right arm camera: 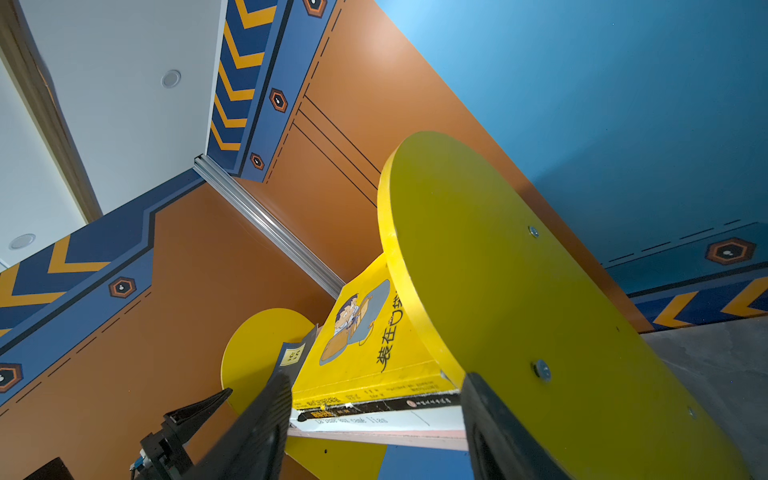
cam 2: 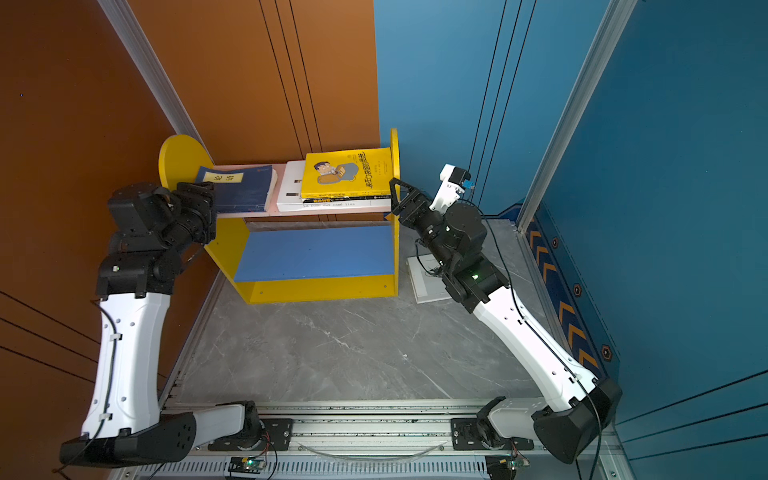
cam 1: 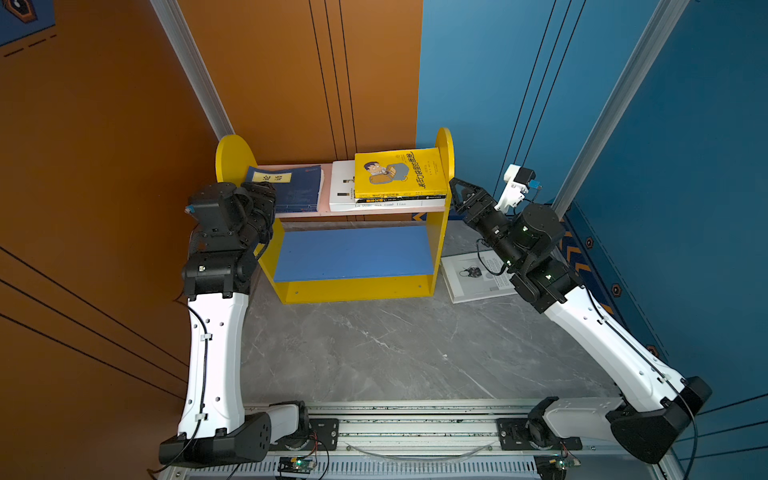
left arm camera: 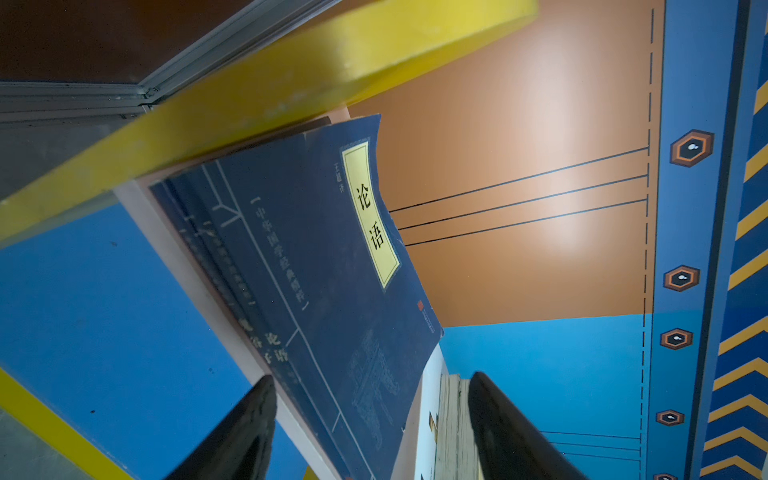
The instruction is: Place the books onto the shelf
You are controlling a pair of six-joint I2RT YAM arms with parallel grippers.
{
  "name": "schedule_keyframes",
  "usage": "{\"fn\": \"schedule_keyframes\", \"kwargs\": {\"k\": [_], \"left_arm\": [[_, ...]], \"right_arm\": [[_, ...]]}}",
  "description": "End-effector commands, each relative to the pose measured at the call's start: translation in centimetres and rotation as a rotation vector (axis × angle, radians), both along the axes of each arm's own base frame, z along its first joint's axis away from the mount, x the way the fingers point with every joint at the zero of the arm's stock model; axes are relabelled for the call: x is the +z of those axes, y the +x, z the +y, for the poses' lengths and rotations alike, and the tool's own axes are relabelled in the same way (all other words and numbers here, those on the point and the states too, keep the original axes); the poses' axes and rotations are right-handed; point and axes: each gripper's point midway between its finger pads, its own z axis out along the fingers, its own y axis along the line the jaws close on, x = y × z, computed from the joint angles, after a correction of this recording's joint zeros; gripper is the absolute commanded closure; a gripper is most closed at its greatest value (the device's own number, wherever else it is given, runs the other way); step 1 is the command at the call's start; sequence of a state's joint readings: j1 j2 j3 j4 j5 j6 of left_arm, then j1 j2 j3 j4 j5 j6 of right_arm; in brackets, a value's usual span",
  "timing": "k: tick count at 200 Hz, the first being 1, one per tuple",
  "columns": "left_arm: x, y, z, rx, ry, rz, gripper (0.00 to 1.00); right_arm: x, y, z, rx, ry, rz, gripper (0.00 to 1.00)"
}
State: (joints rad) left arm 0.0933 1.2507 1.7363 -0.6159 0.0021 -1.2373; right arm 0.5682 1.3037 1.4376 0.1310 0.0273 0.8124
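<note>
Black fingers [left arm camera: 249, 428] of your left claw [left arm camera: 372, 376] stand apart with nothing pinched between them. In the left wrist view the near corner of the two stacked navy paperbacks with yellow title labels [left arm camera: 316, 257] sits in the gap, with one finger close by the pink upper board [cam 1: 299, 214] and the opposite one clear. I read this as the letting-go of that pair. Pull straight back along the board's line, level, and do not drop the wrist until the tips are past the front edge. The top cover curls at its far corner and would drag easily.

Your right claw [right arm camera: 374, 376] is likewise spread and empty. It hovers just outside the right yellow round-topped side panel [cam 1: 444, 143] of the small two-tier bookshelf [cam 1: 353, 289], facing the spines of the other pile. That pile lies flat on the same board: a yellow paperback with a cartoon man [cam 1: 399, 172] on a black one [cam 1: 401, 199] on a white one [cam 1: 343, 185]. The blue lower board [cam 1: 353, 251] carries nothing.

One book is left, by my count: a white-and-grey paperback [cam 1: 469, 280] flat on the grey marble-patterned worktop [cam 1: 395, 353], just right of the shelf and partly under your right arm. Lift that arm off before you reach down for it.
</note>
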Motion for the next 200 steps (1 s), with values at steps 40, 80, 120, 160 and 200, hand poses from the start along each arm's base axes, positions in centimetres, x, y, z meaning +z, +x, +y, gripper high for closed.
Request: {"fn": "schedule_keyframes", "kwargs": {"k": [40,80,120,160,200], "left_arm": [[3.9,-3.4,0.6,0.032,0.101,-0.111,0.22],[5.1,-6.3,0.2,0.015,0.194,-0.191,0.18],[5.4,-7.9,-2.5,-0.119,0.295,-0.225,0.15],[2.4,-9.3,-5.9,-0.220,0.411,-0.200,0.15],[-3.5,-9.7,-12.2,-0.378,0.591,-0.113,0.15]], "right_arm": [[0.7,-1.3,-1.7,-0.030,-0.012,-0.016,0.31],[0.4,-1.2,-3.5,-0.075,-0.023,-0.002,0.28],[-0.1,-1.1,-6.3,-0.161,-0.064,0.023,0.21],[-2.6,-0.5,-10.8,-0.298,-0.156,0.113,0.10],[-7.2,0.4,-15.5,-0.385,-0.217,0.267,0.06]]}}
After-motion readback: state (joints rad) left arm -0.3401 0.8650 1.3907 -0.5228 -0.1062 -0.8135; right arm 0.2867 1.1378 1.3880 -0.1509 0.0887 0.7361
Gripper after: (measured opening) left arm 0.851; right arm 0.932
